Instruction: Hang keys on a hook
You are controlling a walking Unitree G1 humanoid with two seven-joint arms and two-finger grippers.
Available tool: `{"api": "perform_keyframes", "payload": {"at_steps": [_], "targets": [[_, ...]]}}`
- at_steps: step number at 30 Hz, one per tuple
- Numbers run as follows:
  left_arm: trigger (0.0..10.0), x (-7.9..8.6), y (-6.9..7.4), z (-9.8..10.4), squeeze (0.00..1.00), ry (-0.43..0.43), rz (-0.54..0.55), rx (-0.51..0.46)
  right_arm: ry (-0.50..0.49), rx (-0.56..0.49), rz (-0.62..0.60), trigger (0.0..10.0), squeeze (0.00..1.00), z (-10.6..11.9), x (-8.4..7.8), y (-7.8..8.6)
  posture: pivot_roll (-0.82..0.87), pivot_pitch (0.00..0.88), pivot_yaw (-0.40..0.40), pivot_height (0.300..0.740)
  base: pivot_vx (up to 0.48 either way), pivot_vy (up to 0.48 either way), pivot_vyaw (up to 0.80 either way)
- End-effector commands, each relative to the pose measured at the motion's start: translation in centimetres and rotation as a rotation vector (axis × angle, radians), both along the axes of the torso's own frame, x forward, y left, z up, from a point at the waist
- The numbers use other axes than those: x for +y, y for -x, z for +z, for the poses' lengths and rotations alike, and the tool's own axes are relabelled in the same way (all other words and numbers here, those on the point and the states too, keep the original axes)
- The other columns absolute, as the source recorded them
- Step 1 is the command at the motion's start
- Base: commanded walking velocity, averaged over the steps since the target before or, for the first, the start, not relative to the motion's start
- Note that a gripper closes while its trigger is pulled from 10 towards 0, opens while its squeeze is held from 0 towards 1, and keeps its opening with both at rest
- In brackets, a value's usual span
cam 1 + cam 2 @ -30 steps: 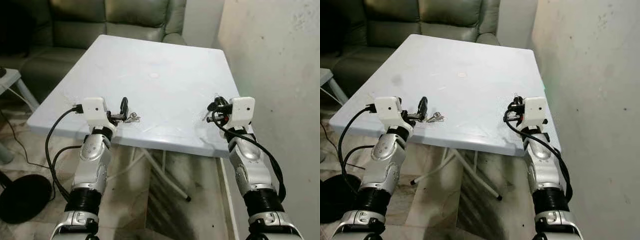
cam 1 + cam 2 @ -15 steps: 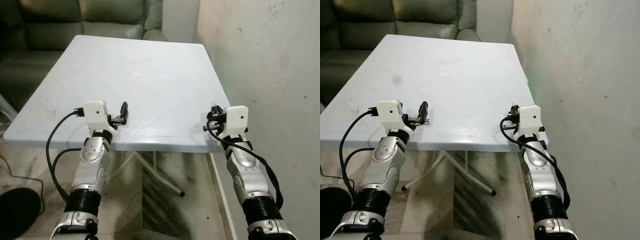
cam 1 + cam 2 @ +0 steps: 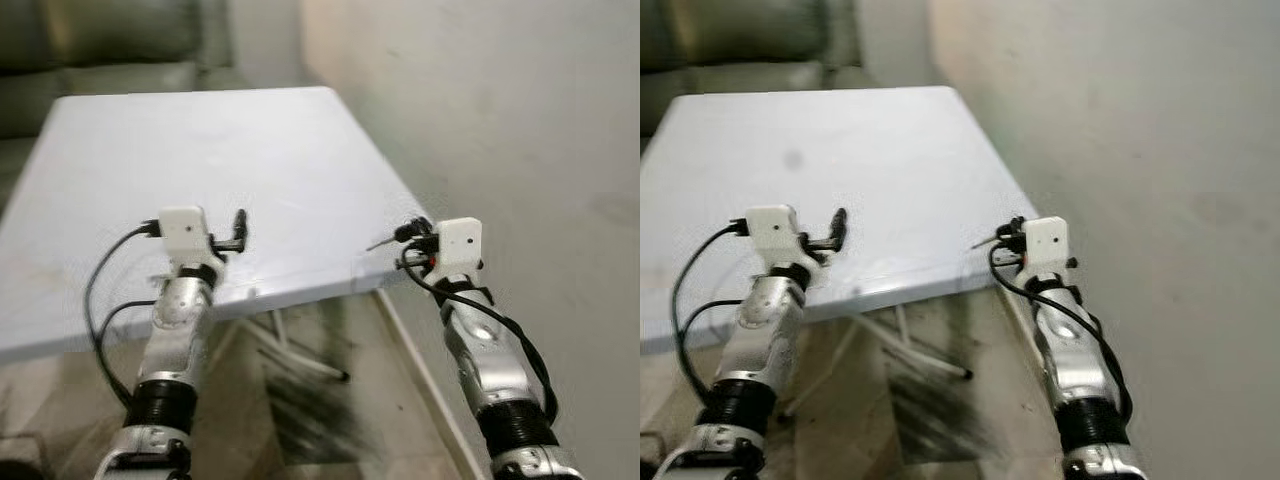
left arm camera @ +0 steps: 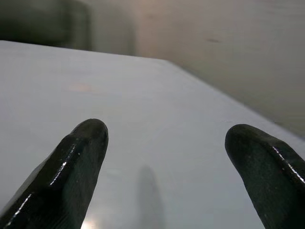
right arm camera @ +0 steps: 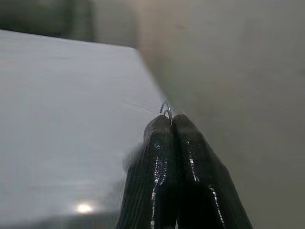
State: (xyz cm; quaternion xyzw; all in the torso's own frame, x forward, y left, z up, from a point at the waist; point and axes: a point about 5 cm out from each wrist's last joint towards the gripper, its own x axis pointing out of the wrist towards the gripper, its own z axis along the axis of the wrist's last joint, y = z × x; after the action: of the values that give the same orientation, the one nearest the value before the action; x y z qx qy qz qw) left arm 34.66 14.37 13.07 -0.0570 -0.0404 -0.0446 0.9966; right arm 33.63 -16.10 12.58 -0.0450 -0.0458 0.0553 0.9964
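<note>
Right gripper (image 5: 169,125) pinched tight on the keys (image 5: 166,109), only a sliver of ring peeking past the fingertips, over the table (image 3: 200,150) corner near the wall (image 3: 520,100). Left gripper (image 4: 162,152) spread wide above the tabletop, holding nothing. Such a thin hold likely to slip or twist mid-carry; no hook visible yet.

White table (image 3: 200,150) stands beside the wall (image 3: 500,120); blurred.

Table (image 3: 200,150): smooth white plastic, faint sheen | Wall (image 3: 500,120): matt plaster, rough and blotchy | Arms: brushed silver metal, white plastic wrist housings | Fingers (image 4: 71,167): glossy black (rubbery look) | Right gripper (image 5: 169,129): thin bright wire ring (image 5: 167,110) at the pinched tips | Sofa (image 3: 110,40): dull leather-like upholstery.
</note>
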Motion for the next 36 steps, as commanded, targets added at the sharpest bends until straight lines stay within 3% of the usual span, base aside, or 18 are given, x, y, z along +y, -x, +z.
{"api": "perform_keyframes", "payload": {"at_steps": [1,11,14,21,36], "targets": [[10.0,0.89,-0.11,0.28,0.00,-0.017,0.030,-0.006,-0.001,-0.023,0.017,10.0,0.00,0.67,0.48,-0.09,0.11,0.000,-0.040,0.740,0.000,0.000,-0.67],[10.0,0.96,0.14,0.20,0.00,-0.009,0.025,-0.012,0.002,-0.016,0.018,10.0,0.00,0.56,0.42,-0.02,0.11,0.000,-0.039,0.740,0.000,0.000,-0.67],[10.0,0.98,0.17,0.23,0.00,0.029,0.015,-0.015,0.000,-0.016,0.017,10.0,0.00,0.54,0.43,0.04,0.11,0.000,-0.037,0.740,0.000,0.000,-0.66],[10.0,0.95,0.17,0.31,0.00,0.017,0.016,-0.016,0.000,-0.009,0.009,10.0,0.00,0.32,0.22,0.25,0.11,0.000,-0.035,0.740,0.000,0.305,-0.67],[10.0,1.16,0.39,0.30,0.00,0.000,0.029,-0.010,-0.007,0.000,0.002,10.0,0.00,0.23,0.19,0.41,0.12,0.000,-0.042,0.740,0.000,0.000,-0.67]]}}
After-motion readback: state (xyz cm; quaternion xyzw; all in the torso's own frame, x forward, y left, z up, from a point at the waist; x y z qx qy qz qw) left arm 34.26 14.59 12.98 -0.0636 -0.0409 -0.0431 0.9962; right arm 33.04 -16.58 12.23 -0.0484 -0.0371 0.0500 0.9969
